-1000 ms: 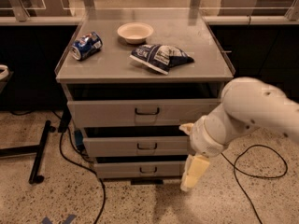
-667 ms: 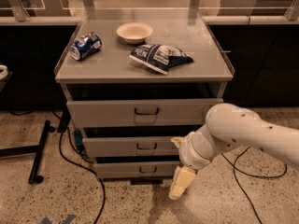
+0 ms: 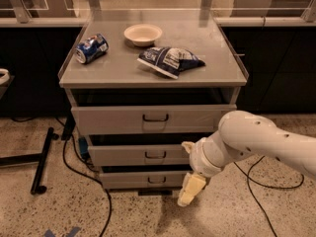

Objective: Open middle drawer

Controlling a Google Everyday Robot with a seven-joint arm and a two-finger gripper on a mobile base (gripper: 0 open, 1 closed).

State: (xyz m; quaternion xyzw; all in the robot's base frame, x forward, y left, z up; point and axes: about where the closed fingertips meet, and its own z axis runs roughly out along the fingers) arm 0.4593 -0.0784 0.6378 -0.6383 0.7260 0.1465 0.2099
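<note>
The grey cabinet (image 3: 227, 78) has three drawers. The middle drawer (image 3: 118, 156) has a mid-height front with a small dark loop handle (image 3: 155, 155) at its centre. It sits slightly forward, with a dark gap above it. My gripper (image 3: 190, 189) hangs pointing down from the white arm (image 3: 247, 139). It is in front of the right end of the bottom drawer (image 3: 123, 180), below and to the right of the middle drawer's handle, and apart from it. It holds nothing that I can see.
On the cabinet top lie a blue soda can (image 3: 92, 48), a white bowl (image 3: 142, 34) and a blue chip bag (image 3: 170, 60). The top drawer (image 3: 108, 120) is above. Black cables (image 3: 98, 181) and a black stand leg (image 3: 42, 161) lie on the floor to the left. Another cable (image 3: 256, 191) is on the right.
The arm has swung left and a little down, bringing my gripper from in front of the cabinet's right edge to in front of the bottom drawer's right end. The drawers have not moved.
</note>
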